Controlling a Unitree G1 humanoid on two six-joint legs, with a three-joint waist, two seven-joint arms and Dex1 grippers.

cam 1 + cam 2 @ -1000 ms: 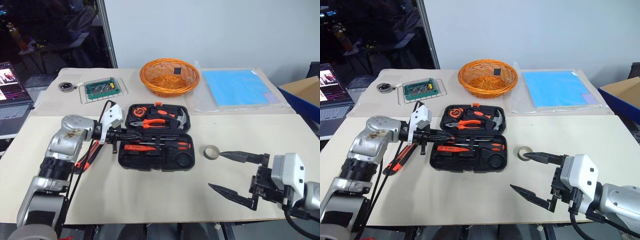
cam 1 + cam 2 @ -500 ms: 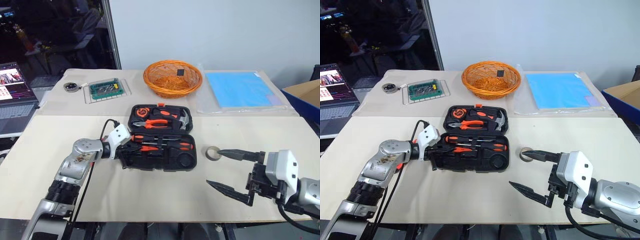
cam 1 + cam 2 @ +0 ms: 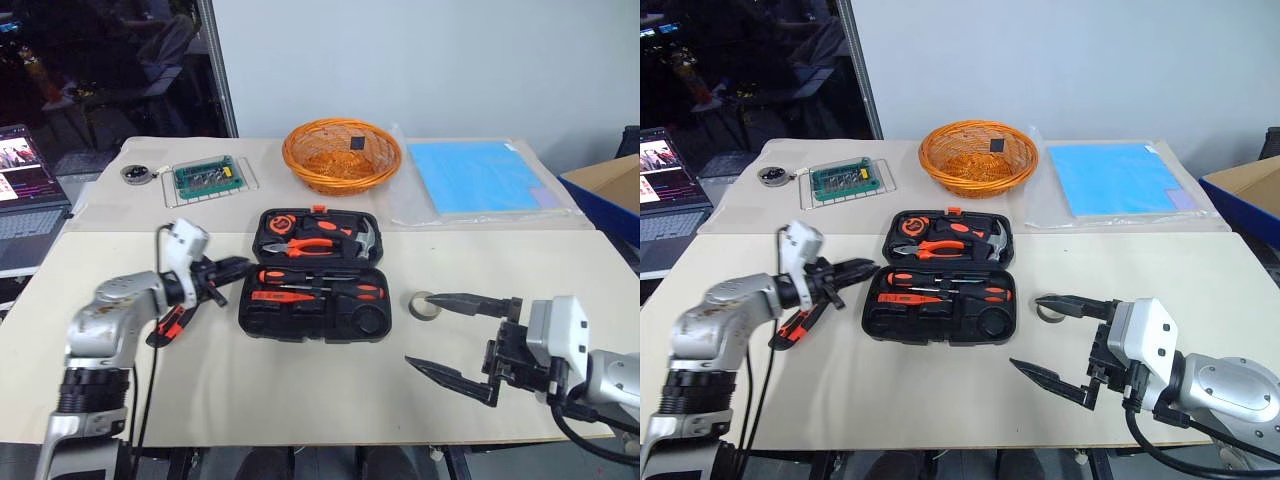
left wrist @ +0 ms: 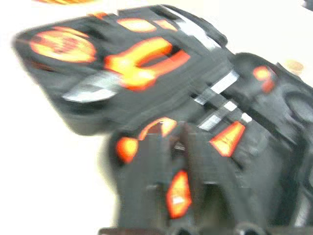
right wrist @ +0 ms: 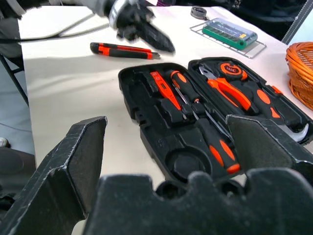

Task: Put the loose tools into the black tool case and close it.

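Left gripper [image 3: 862, 268] hovers just off the case's left edge, pointing toward it; from my screens I cannot tell how far its fingers are parted, and I see nothing in them. Right gripper [image 3: 1040, 335] hangs with jaws spread wide and empty, its upper finger reaching over the small greyish tape roll [image 3: 424, 305] on the surface right of the case. My black tool case [image 3: 312, 274] lies open flat, a textured moulded clamshell with rounded corners. Its far half holds pliers [image 3: 305, 246], a hammer [image 3: 364, 235] and a round tape measure [image 3: 276, 224]; its near half holds three slim orange-and-black screwdrivers [image 3: 320, 284] in shaped recesses. An orange-and-black utility knife [image 3: 798, 324] lies loose on the surface, left of the case. Behind stands a woven orange basket [image 3: 340, 155].
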